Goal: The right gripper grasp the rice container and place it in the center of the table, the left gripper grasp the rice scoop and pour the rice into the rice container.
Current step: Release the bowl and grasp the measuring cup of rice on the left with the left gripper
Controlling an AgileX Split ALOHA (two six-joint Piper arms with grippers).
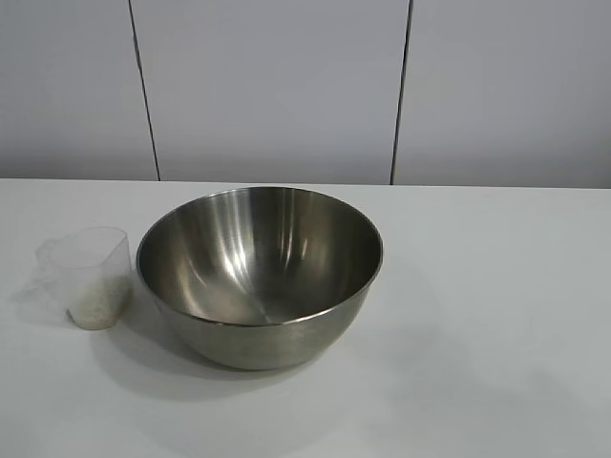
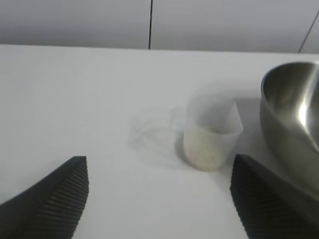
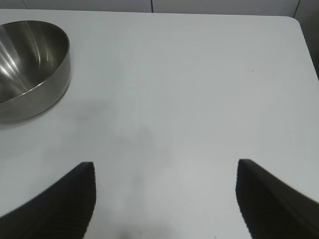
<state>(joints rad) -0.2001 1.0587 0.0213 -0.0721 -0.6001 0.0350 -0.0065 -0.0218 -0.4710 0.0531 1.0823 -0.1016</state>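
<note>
Left hand (image 2: pixel 158 199) spread, aimed at small clear tapered plastic rice scoop (image 2: pixel 211 134): light, thin-walled, crushable; pinch wall gently. Right hand (image 3: pixel 164 199) spread, apart from shiny steel rice container (image 3: pixel 30 69): rigid, slippery; grip rim.

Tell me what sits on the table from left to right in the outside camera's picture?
Rice scoop holding rice → rice container → bare table out to the right edge. No arm shows in this view.
</note>
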